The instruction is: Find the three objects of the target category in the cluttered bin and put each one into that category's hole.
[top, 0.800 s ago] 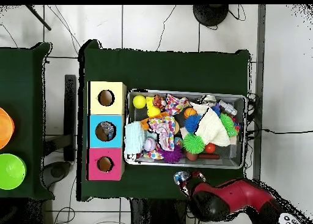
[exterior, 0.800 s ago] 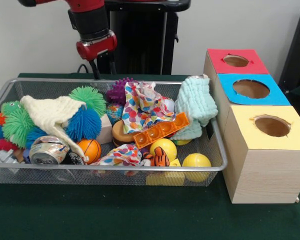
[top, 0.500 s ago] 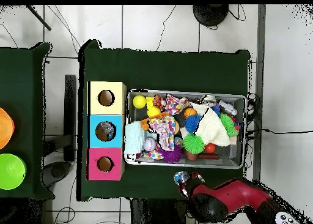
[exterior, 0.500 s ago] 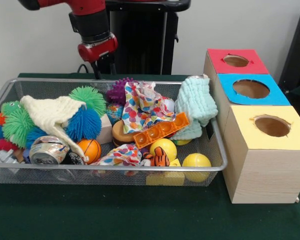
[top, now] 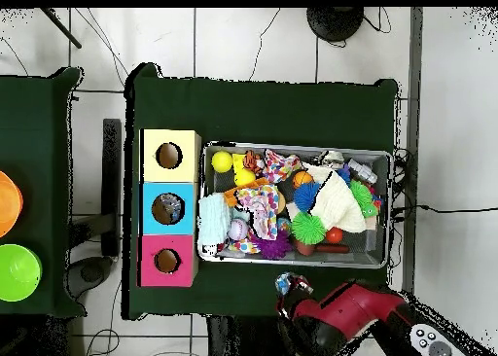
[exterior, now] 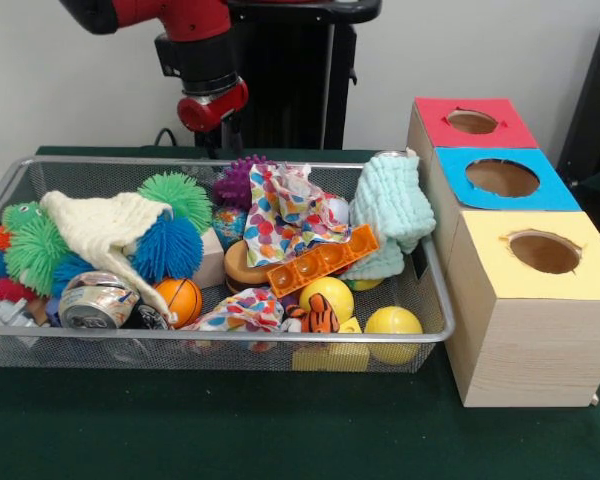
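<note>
The gripper hangs behind the far rim of the wire bin, above the table and clear of the contents; its tips are lost against the dark stand behind, so whether it is parted or closed cannot be told, and nothing is seen in it. In the overhead view the gripper sits just outside the bin's long side, near the purple spiky ball. Judgement: the arm is not yet engaged with any object, and no pick has begun. The bin is heaped: a polka-dot cloth and a mint washcloth drape over other items, as does a cream knit cloth over the green and blue spiky balls, so part of the stock is concealed and the search will need digging. An orange tray lies across the middle; two yellow balls rest by the near wall. Beside the bin, touching it, stand three boxes in a row with holes on top: red, blue and yellow. Which category is targeted cannot be read from the scene. A crushed can lies at the near wall; its print is illegible. No other writing can be read.
</note>
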